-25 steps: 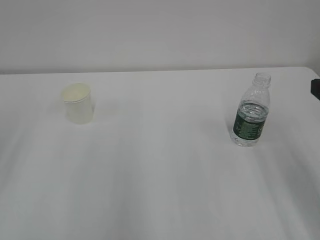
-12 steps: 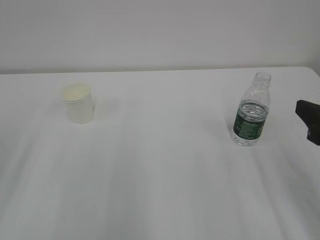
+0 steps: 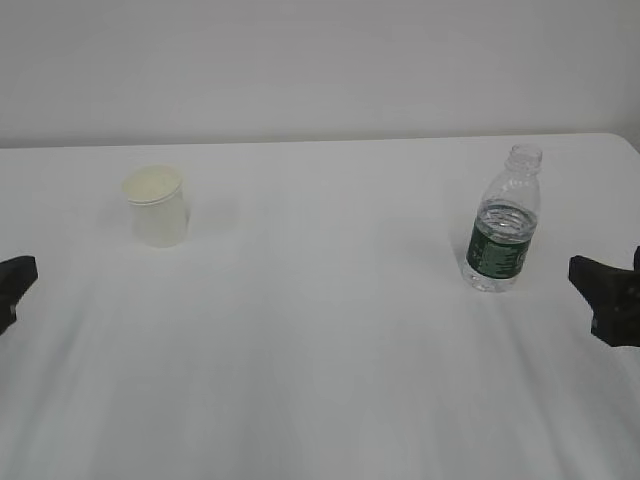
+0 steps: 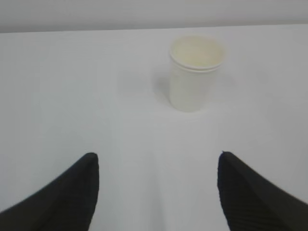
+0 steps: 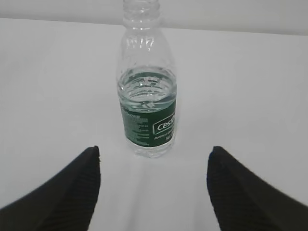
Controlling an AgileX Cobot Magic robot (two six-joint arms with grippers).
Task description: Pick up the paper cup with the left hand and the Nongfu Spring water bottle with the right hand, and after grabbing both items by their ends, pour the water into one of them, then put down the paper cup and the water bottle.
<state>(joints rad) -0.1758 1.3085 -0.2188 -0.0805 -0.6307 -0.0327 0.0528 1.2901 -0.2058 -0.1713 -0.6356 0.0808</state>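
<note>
A: What is shown on the desk?
B: A white desk is seen against a pale wall. The paper cup is stood upright on the left side of the exterior view, its rolled rim uppermost and its pale cream inside visible. The water bottle is stood upright on the right side, well apart from the cup, with a dark green label band around its middle and its narrow neck uncapped.

A: Where is the water located?
B: It is held in the bottle, its surface being seen just above the label band. Whether any liquid lies in the cup cannot be told.

A: How is the left pincer presented?
B: Its two dark ribbed fingers are spread wide, with bare desk between them and nothing gripped. The cup is seen ahead of it, slightly to the right of the gap, and is not touched. In the exterior view only a dark tip is visible at the left edge.

A: And the right pincer?
B: Its fingers are likewise parted widely and nothing is held. The bottle is seen ahead of it, centred on the gap and clear of both fingers. In the exterior view it is seen at the right edge, near the bottle but apart from it.
</note>
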